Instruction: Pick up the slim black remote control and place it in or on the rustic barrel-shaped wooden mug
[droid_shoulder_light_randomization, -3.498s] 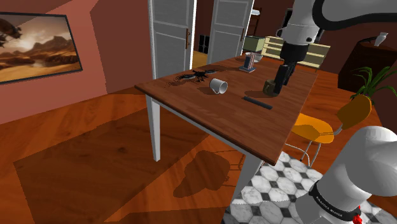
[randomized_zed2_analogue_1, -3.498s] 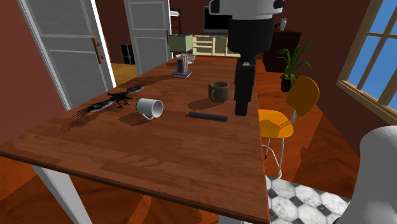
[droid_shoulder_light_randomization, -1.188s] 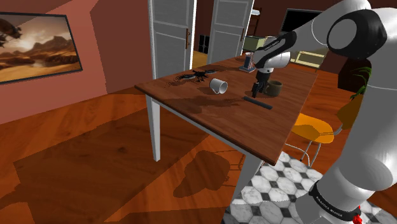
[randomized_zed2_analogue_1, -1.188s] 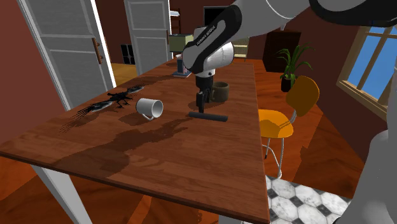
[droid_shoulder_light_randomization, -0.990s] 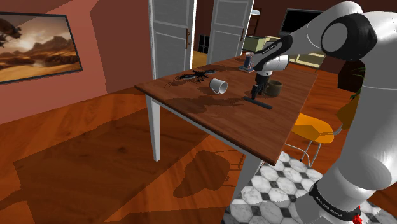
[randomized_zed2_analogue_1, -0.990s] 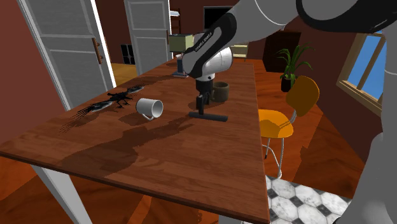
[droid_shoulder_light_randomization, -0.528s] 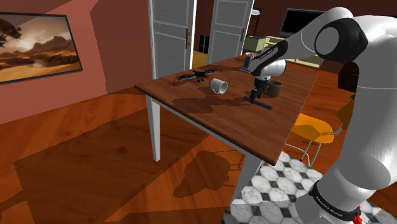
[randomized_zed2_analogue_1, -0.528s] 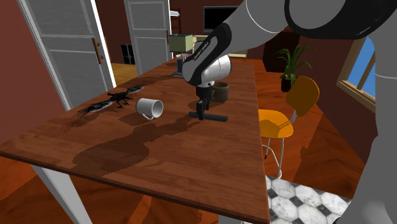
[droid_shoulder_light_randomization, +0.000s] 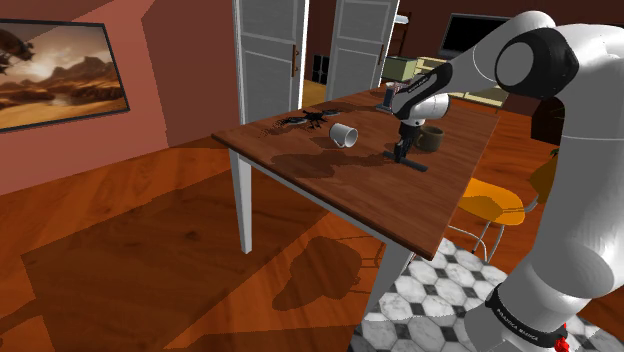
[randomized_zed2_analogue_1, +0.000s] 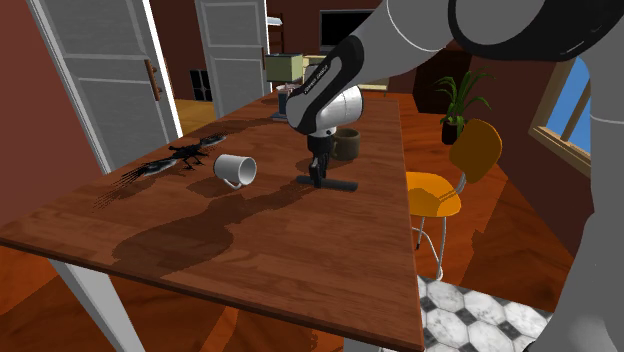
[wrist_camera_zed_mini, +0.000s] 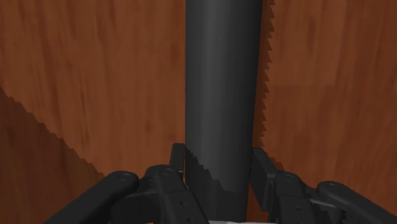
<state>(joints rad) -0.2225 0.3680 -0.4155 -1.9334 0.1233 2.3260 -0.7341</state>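
Pinching the remote (wrist_camera_zed_mini: 222, 83) across its narrow width, down at the surface (wrist_camera_zed_mini: 95, 76), my end effector (wrist_camera_zed_mini: 219, 159) looks ready to lift.

Wrist view: remote (wrist_camera_zed_mini: 222, 83) runs off the top edge, and its near end is hidden under the gripper (wrist_camera_zed_mini: 219, 159) clasping its sides. Second exterior view: the gripper covers a stretch of the remote near its left end. The mug (randomized_zed2_analogue_1: 350, 145) has its left side behind the arm (randomized_zed2_analogue_1: 325, 100), which is cut by the top and right edges. Shoulder view: painting (droid_shoulder_light_randomization: 55, 65) cut by the left edge, chair (droid_shoulder_light_randomization: 492, 205) partly behind the table (droid_shoulder_light_randomization: 330, 185). The spindly black thing (droid_shoulder_light_randomization: 300, 120) and the small object (droid_shoulder_light_randomization: 389, 98) at the table's far end are too small to identify.
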